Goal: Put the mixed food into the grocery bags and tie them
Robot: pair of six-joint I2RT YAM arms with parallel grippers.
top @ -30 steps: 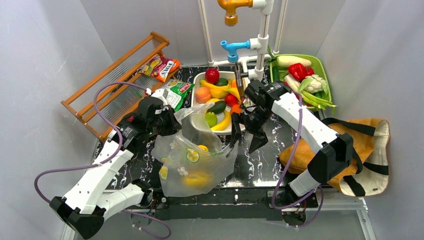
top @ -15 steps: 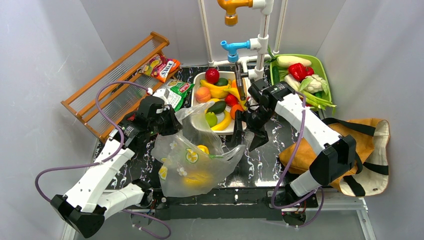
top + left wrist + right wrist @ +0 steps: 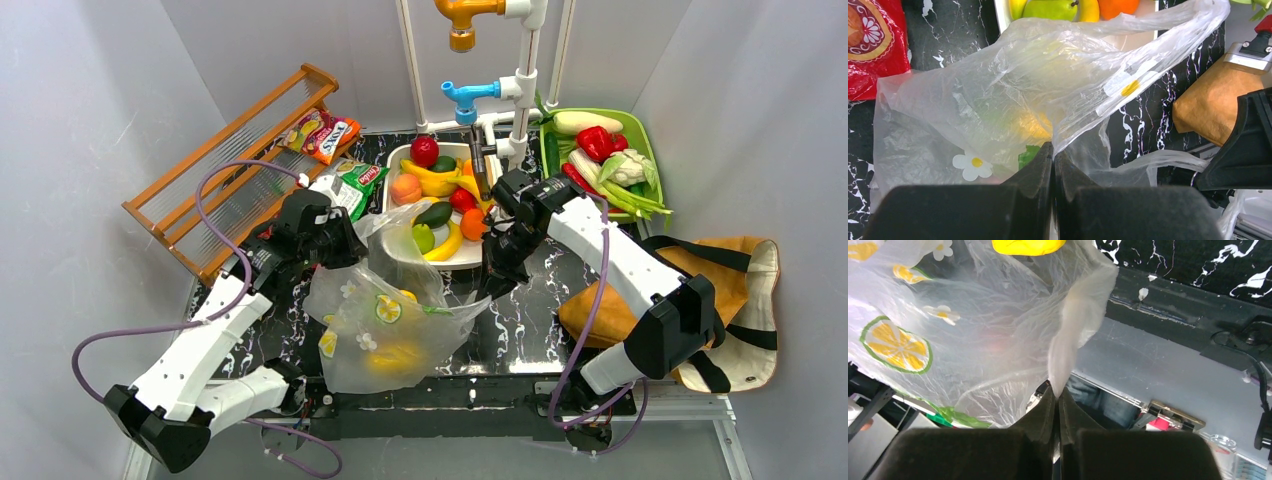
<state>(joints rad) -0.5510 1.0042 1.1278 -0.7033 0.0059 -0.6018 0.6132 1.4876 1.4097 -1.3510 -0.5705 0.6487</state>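
your top view looks down from above and behind the arm bases, taking in the whole black marble table (image 3: 520, 325). the left wrist view sits close behind the left gripper (image 3: 1053, 157), facing over the lemon-print plastic bag (image 3: 998, 90) toward the white tray (image 3: 999, 12). the right wrist view, just behind the right gripper (image 3: 1058, 390), faces the table's near edge. all three share that bag.

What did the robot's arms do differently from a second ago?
The right gripper was open beside the plastic bag; now it has shut on the bag's edge. The left gripper stays shut on the bag's other side. The fruit in the white tray and the tan tote have not moved.
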